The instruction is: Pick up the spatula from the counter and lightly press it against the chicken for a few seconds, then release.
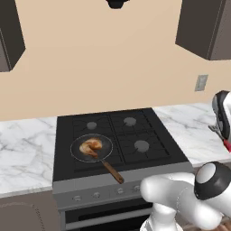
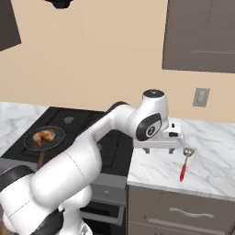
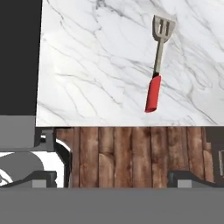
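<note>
- The pincer (image 2: 159, 150) hovers over the marble counter (image 2: 206, 137), right of the stove (image 1: 149, 131), jaws wide apart and holding nothing.
- The spatula (image 3: 158, 65) lies flat on the counter just right of it, red handle nearest, slotted blade towards the wall.
- Risk: the thin handle lies flush, so a slightly misplaced closing could skid it away.
- Far left, the chicken (image 1: 90, 146) sits in a pan (image 1: 104, 143) on the stove.
- No readable writing anywhere.

Kitchen corner: tan wall (image 1: 113, 58), marble counter (image 2: 215, 137).
The counter lies right under the tool (image 2: 159, 150), with a black stove (image 1: 122, 135) to its left, a wall socket (image 2: 201, 97) behind it, dark cabinets (image 2: 202, 36) above and a wood floor (image 3: 131, 153) below.
</note>
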Robot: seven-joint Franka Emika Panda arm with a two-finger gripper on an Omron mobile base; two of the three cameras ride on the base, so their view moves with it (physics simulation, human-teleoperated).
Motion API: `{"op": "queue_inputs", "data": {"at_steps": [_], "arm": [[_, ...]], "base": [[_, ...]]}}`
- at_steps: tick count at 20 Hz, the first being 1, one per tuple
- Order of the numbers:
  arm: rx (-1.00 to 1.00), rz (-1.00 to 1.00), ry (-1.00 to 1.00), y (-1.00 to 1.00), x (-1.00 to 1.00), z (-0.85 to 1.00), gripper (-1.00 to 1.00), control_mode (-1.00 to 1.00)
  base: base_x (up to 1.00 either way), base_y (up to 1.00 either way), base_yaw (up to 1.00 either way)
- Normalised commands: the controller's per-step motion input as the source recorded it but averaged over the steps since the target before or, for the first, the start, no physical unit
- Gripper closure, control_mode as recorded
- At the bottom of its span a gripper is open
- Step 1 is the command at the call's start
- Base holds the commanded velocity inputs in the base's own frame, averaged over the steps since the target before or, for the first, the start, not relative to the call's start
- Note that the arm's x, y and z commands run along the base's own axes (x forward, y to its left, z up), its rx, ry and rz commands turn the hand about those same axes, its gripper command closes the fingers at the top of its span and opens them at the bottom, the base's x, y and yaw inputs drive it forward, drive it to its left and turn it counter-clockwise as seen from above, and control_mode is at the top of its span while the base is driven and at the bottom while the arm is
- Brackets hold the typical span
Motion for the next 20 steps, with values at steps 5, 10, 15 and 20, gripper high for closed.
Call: {"op": "queue_inputs", "data": {"at_steps": [5,10,15,20], "arm": [[0.00,0.00,0.05,-0.33,0.06,-0.28,-1.00,-1.00],[0.02,0.02,0.00,-0.21,0.11,-0.15,-1.00,-1.00],[0.02,0.03,-0.05,-0.21,0.04,-0.07,-1.00,-1.00],[0.04,0.01,-0.01,-0.16,0.11,-0.09,-1.00,-1.00]], "base": [[0.00,0.00,0.00],[0.00,0.00,0.00],[0.00,0.00,0.00],[0.00,0.00,0.00]]}}
